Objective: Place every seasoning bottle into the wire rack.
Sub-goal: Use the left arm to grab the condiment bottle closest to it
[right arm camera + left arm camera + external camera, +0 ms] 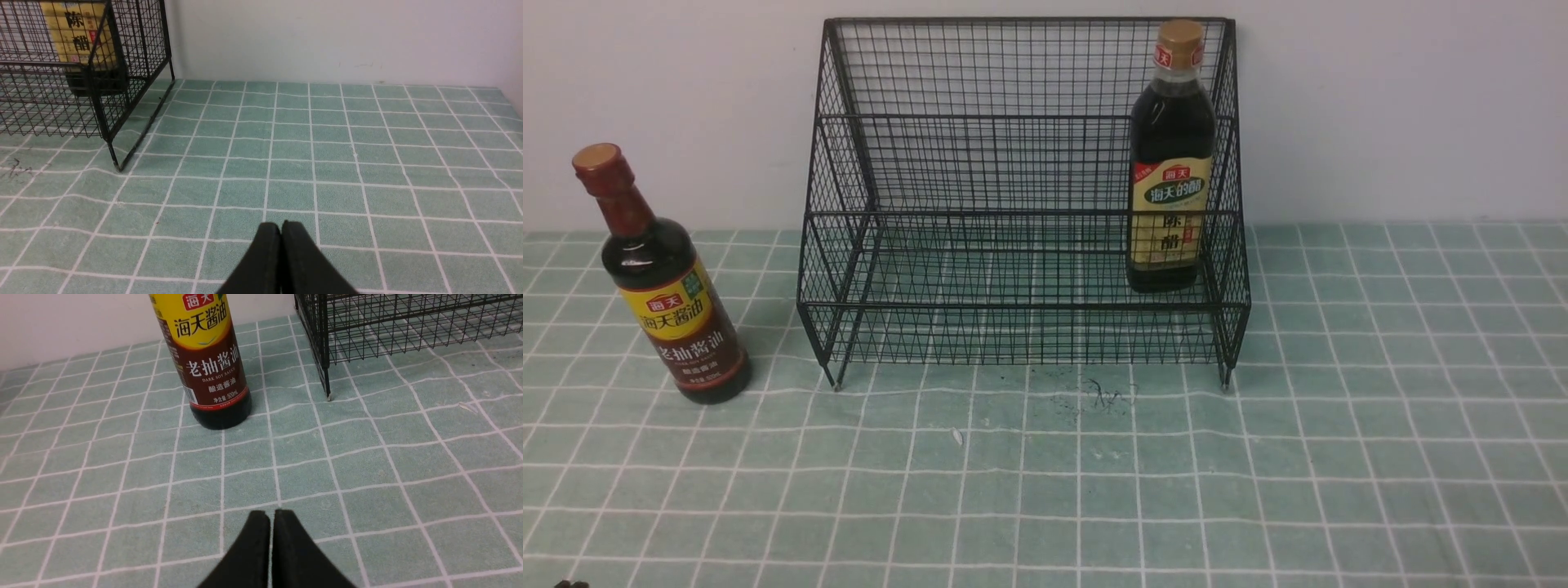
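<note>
On desk [1339, 457] far L, dark soy sauce btl [674, 294] stands upright, outside wire rack [980, 214], near its L side. Vinegar btl [1172, 163] stands upright inside rack, lower tier, R end. Left claw [271, 516] pressed together, empty, apart from soy sauce btl; right claw [281, 228] together, empty.

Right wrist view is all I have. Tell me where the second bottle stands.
Observer: The red-necked bottle stands upright on the tablecloth, outside the wire rack, on the robot's left.
Operator: Report the left claw.
Observer: The left claw is shut and empty, facing that bottle's label and well apart from it.
</note>
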